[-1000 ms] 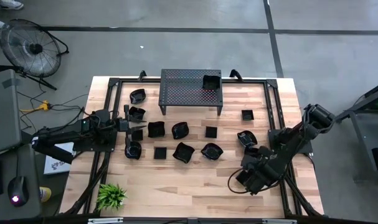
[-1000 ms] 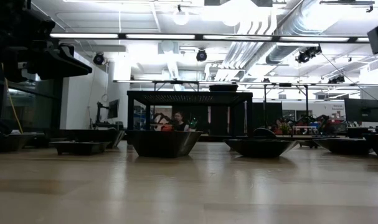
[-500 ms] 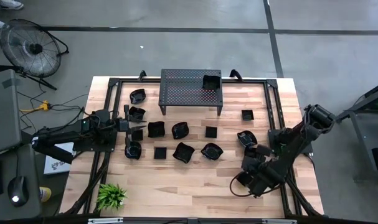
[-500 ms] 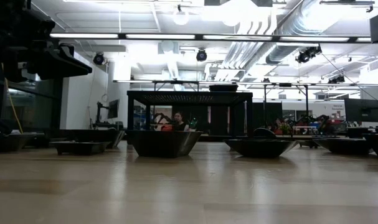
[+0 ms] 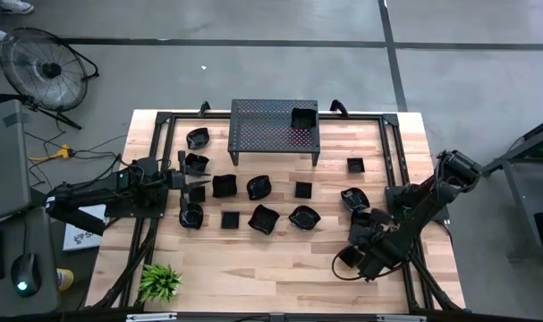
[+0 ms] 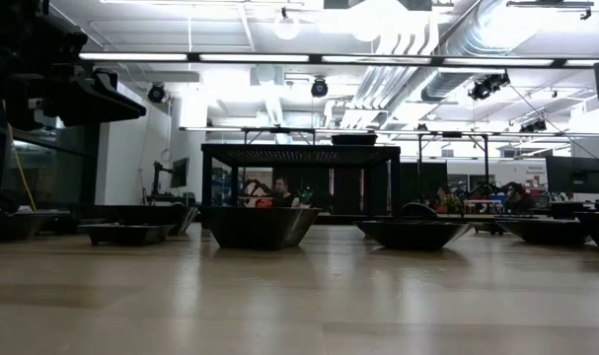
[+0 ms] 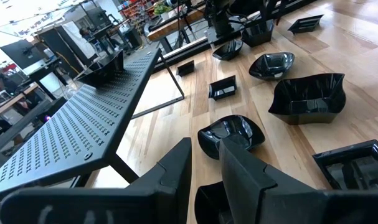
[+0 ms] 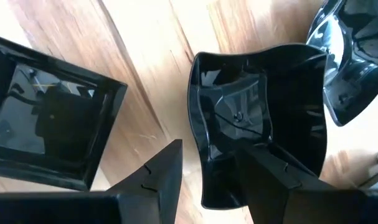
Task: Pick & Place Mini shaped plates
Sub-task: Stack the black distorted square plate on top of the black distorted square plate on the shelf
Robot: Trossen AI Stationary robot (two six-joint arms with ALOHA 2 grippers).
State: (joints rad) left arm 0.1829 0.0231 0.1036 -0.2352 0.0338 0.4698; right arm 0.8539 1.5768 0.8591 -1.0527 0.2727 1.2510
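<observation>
Several small glossy black mini shaped plates lie on their bases across the middle of the wooden table (image 5: 280, 259), among them a wavy-edged one (image 5: 264, 217) and a lobed one (image 5: 304, 216). One square plate (image 5: 303, 117) sits on the perforated stand (image 5: 274, 130). My right gripper (image 5: 353, 255) is open near the table's right front, pointing steeply down over a wavy-rimmed plate (image 8: 263, 112), which the arm hides from above. My left gripper (image 5: 189, 179) waits at the left, level, with a narrow gap between its fingers (image 7: 204, 146) and nothing in it. My right gripper comes from above with one finger (image 8: 273, 177) down inside the wavy-rimmed plate and the other (image 8: 157, 180) outside its side wall (image 8: 198, 143). A strip of wood shows between the outer finger and the wall. I cannot tell whether the inner finger touches the plate.
A square plate (image 8: 45, 130) and a rounded dish (image 8: 350, 68) lie close on either side of the wavy plate. A small green plant (image 5: 159, 282) stands at the front left corner. Black frame rails run along the table's left and right sides.
My right arm has sunk a little and edged toward the table's right edge, its wrist turning slightly. No plate has moved.
</observation>
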